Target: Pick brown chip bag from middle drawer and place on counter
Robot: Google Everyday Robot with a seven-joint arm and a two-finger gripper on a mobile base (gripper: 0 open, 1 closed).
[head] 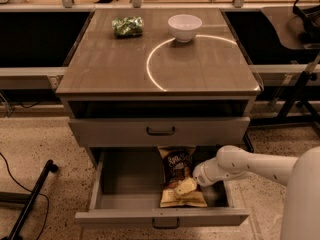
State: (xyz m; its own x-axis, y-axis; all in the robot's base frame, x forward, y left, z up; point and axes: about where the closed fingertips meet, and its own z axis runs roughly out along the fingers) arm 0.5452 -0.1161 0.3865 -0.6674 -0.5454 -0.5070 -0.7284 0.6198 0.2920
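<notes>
The brown chip bag (177,165) lies flat in the open middle drawer (125,217), right of centre, with its dark brown middle, white lettering and cream-yellow ends showing. My gripper (193,182) reaches in from the right on a white arm and sits low over the bag's near right end, touching or just above it. The counter (110,64) is the grey-brown cabinet top above, with a bright curved line across it.
A small green shiny packet (127,26) and a white bowl (184,27) stand at the back of the counter. A shut drawer (160,131) sits above the open one. A black stand leg (30,199) lies on the floor at the left. Dark furniture stands at the right.
</notes>
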